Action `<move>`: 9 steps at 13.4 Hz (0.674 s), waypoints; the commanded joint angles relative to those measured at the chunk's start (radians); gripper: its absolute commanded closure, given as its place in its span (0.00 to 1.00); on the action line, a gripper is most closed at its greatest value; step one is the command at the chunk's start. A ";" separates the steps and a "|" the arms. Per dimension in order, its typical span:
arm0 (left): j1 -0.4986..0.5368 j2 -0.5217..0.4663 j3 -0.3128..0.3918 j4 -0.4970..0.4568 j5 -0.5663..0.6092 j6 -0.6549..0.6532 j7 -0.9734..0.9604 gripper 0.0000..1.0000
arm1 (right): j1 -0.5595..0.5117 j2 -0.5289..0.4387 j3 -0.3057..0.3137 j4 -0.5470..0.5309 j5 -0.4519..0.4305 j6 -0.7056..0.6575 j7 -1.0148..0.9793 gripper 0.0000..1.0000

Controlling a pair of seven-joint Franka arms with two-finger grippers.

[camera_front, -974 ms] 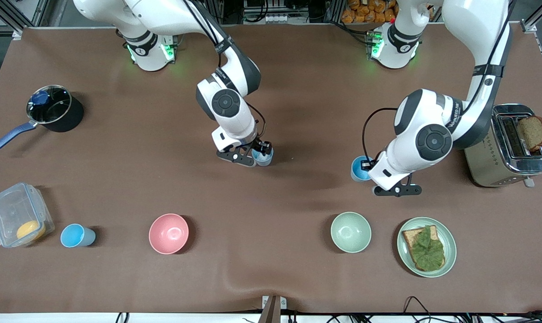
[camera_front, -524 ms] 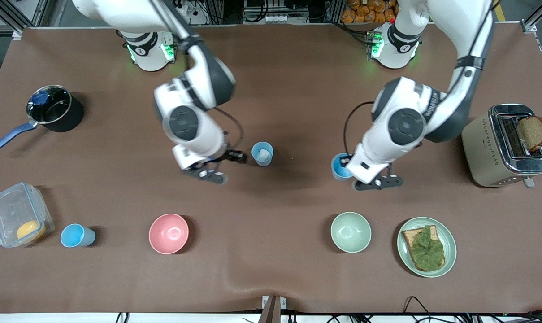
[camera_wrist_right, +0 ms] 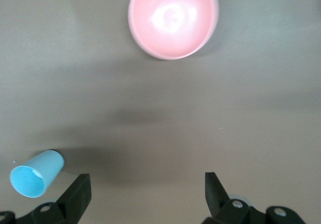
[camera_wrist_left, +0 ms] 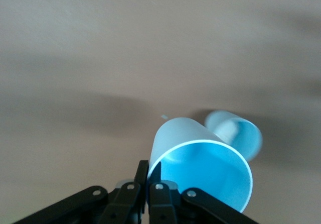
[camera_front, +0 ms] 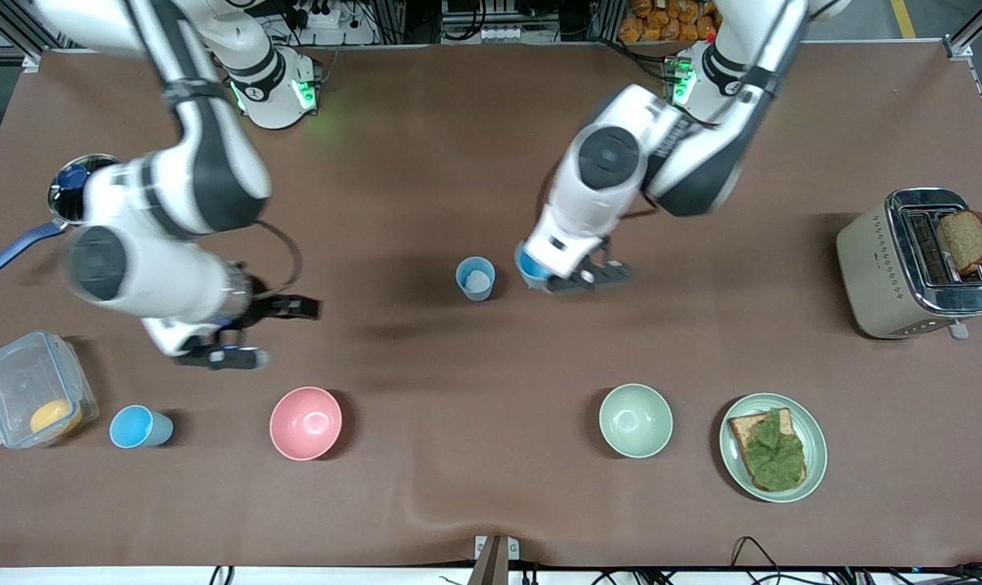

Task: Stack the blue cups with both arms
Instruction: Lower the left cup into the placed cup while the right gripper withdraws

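Left gripper [camera_front: 539, 272]: my fingers [camera_wrist_left: 142, 176] are clamped on the rim of a held blue cup [camera_wrist_left: 200, 171]. The wall sits between the two pads, and the brighter blue inside opens toward my wrist camera.

Held blue cup, place: it hangs in the air over the middle of the brown table [camera_front: 491, 162], just beside the middle blue cup [camera_front: 475, 278] and toward the left arm's end from it. The two are close but apart.

Middle blue cup: it stands upright on the table with its mouth up and something pale at its bottom. In the left wrist view it shows just past the rim of the cup I hold, not touching it.

Right gripper [camera_front: 251, 331]: my fingers [camera_wrist_right: 75, 196] stand wide apart with nothing between them. I am over bare table toward the right arm's end, between the black saucepan [camera_front: 101, 199] and the pink bowl [camera_front: 305, 422].

Third blue cup [camera_front: 137, 426]: it sits near the front edge, between the clear container [camera_front: 32, 398] and the pink bowl, well apart from my open right fingers. In the right wrist view it shows close to one fingertip.

Other things: pale green bowl [camera_front: 635, 420], plate of toast with a green leaf [camera_front: 772, 447], and toaster [camera_front: 913, 264] holding a slice of bread.
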 commanded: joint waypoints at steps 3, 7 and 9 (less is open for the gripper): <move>-0.085 0.077 0.010 0.011 -0.029 0.132 -0.125 1.00 | -0.089 -0.090 0.022 0.036 -0.130 -0.094 -0.062 0.00; -0.109 0.129 0.010 0.011 -0.027 0.219 -0.151 1.00 | -0.107 -0.088 0.017 0.150 -0.198 -0.225 -0.062 0.00; -0.123 0.152 0.010 0.011 -0.027 0.244 -0.151 1.00 | -0.159 -0.090 0.018 0.222 -0.187 -0.298 -0.063 0.00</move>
